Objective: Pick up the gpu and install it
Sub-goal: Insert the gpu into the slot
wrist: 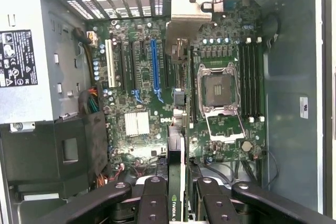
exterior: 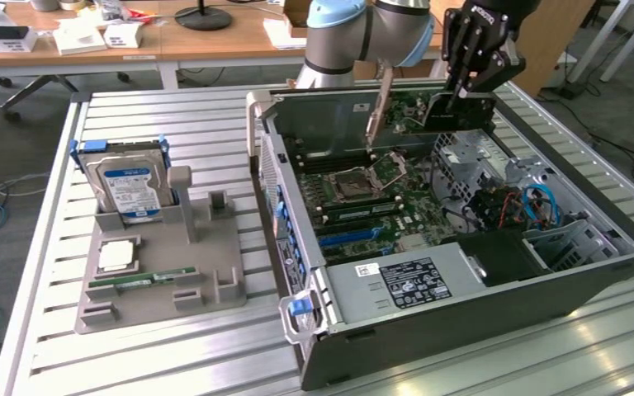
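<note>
Over the far end of the open computer case [exterior: 581, 272], we see the gripper [exterior: 462, 97] pointing down with the gpu [exterior: 449, 115] clamped in it. The jaws stand narrow, pressed on the two faces of the card. The wrist view shows the fingers [wrist: 152, 198] flanking the card's top edge at the gripper [wrist: 178, 205], with the gpu [wrist: 177, 150] hanging edge-on straight below.

The card is off the motherboard [exterior: 372, 206], raised above it and not seated in any slot. Its metal bracket end points toward the rear wall of the case. In the wrist view it lines up between the blue slot [wrist: 154, 66] and the processor socket [wrist: 218, 90]; we cannot tell which slot it is over.

The arm rises from the far edge of the table [exterior: 185, 363] and bends at the wrist over the case.

On the exterior view's left, a grey tray [exterior: 201, 272] holds the hard drive [exterior: 128, 186] upright and the memory stick [exterior: 141, 283] flat, well apart from the gripper.
</note>
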Robot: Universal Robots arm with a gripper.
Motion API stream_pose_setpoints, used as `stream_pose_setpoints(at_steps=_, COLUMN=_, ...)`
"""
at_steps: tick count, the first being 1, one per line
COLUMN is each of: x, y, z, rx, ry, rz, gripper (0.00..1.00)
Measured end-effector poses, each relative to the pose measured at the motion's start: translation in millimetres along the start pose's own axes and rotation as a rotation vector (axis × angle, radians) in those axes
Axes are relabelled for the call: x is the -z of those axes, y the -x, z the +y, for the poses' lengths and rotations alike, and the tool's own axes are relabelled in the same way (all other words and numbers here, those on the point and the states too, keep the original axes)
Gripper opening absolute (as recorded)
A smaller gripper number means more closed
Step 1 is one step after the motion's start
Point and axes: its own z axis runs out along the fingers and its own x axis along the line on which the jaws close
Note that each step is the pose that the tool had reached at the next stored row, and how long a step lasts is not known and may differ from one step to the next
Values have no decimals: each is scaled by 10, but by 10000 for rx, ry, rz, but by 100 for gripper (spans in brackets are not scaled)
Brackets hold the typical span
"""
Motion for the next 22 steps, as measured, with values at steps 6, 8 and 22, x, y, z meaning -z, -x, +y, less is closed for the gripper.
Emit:
stream_pose_setpoints(at_steps=6, x=0, y=0, z=0, rx=101, ry=3, rz=-1, gripper=26)
stream_pose_setpoints(at_steps=8, x=0, y=-1, z=11, rx=100, ry=3, rz=-2, gripper=26)
stream_pose_setpoints(at_steps=22, x=-37, y=-9, z=131, rx=107, ry=1, rz=2, gripper=26)
